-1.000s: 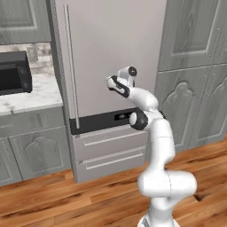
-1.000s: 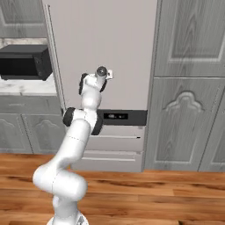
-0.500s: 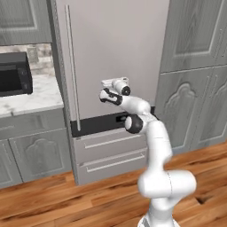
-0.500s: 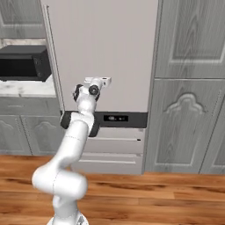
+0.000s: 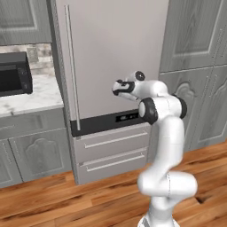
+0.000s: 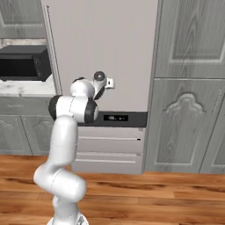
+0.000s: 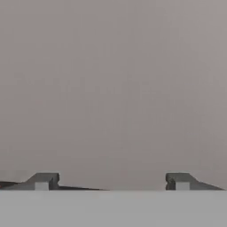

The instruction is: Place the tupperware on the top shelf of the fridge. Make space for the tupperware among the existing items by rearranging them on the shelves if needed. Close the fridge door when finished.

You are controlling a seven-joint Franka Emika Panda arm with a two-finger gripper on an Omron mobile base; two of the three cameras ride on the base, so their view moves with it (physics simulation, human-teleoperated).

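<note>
gripper: jaws wide apart, holding nothing | fridge door: closed, just in front of the fingertips

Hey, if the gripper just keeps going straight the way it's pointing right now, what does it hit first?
Most likely the fridge door. The open gripper faces its flat light-grey panel with nothing between the fingertips, and the panel looks close, though the exact gap is hard to judge.

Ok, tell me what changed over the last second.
The gripper stayed at about the same height along the fridge door and shifted slightly away from the handle side; its fingers now stand wide apart, holding nothing. The door stayed shut, and the drawers and microwave did not move.
</note>
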